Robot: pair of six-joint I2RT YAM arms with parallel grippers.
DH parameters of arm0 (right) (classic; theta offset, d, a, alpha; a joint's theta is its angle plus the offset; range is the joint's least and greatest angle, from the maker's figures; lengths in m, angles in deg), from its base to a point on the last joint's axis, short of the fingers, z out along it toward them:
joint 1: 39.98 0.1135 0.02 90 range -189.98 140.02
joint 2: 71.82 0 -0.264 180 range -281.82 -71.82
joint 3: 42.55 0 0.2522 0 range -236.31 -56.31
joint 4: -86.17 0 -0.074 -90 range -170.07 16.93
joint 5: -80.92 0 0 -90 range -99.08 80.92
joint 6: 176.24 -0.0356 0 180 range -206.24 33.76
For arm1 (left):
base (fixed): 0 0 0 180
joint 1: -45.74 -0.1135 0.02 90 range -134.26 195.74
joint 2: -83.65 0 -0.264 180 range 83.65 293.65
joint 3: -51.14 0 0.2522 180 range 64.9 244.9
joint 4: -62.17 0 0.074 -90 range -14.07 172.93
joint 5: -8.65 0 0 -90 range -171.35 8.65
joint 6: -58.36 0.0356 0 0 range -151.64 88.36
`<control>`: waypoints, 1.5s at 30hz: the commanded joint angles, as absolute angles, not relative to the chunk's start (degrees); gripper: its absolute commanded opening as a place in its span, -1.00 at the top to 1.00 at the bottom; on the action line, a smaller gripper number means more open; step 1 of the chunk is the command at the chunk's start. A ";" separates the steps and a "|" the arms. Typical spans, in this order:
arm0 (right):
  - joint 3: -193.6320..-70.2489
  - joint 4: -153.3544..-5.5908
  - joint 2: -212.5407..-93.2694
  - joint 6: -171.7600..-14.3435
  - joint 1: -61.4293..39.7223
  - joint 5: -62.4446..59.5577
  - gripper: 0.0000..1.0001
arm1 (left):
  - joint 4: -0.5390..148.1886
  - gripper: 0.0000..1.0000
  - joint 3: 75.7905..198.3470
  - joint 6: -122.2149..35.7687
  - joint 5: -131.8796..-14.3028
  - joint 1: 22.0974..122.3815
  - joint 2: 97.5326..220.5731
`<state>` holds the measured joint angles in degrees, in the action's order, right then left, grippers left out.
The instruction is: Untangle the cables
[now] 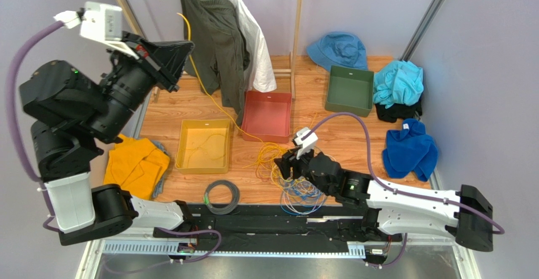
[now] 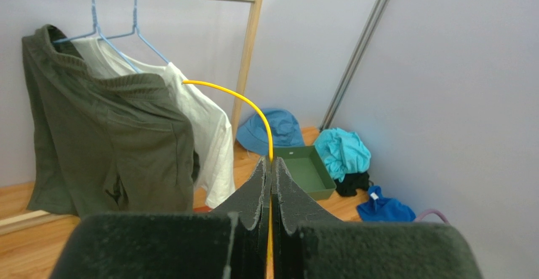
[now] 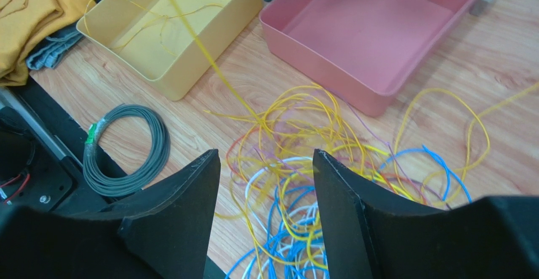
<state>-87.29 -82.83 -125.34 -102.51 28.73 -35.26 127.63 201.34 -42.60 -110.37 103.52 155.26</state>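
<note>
Left wrist: left gripper [image 2: 271,164] clamped on yellow cable [image 2: 250,104]; right gripper [image 3: 266,159], open, should pin tangle [image 3: 302,125] during pull.

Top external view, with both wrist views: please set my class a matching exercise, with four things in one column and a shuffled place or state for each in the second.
Things
1. left hand
2. right hand
3. grey coil
4. green bin

Places or states
A. beside the turquoise cloth
B. open, above the cable tangle
C. lying flat, left of the cable tangle in the top view
D. raised high, shut on the yellow cable

Pairs: 1-D, 2-B, 3-C, 4-A
</note>
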 commanded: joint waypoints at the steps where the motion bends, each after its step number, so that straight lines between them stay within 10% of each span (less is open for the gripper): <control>1: -94.01 -92.63 -130.09 -97.15 28.84 -34.49 -0.20 | 128.57 1.00 200.60 -43.07 -108.42 103.75 156.60; 14: -108.07 -95.45 -151.17 -92.56 28.05 -39.47 -0.15 | 129.37 1.00 196.38 -44.83 -106.40 103.75 155.01; 19: -110.45 -91.06 -149.28 -93.45 26.99 -45.55 0.96 | 130.51 1.00 194.46 -45.18 -107.19 103.75 153.52; 31: -125.99 -64.09 -127.91 -93.97 26.99 -40.20 1.00 | 112.33 0.98 148.28 -54.31 -111.06 103.75 133.84; 35: -133.64 -57.32 -126.05 -95.02 27.08 -37.75 1.00 | 102.95 -0.22 135.76 -56.16 -106.68 103.75 129.71; 38: -137.42 -52.75 -125.96 -96.25 26.99 -35.64 1.00 | 96.00 -0.63 127.94 -57.57 -101.84 103.75 127.51; 45: -142.78 -47.99 -127.54 -99.50 27.08 -30.71 1.00 | 71.74 -0.81 109.32 -58.27 -87.88 103.75 123.38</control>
<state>-139.53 -53.87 -125.80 -97.15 26.96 -35.04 92.07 115.38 -56.94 -97.78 103.52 126.10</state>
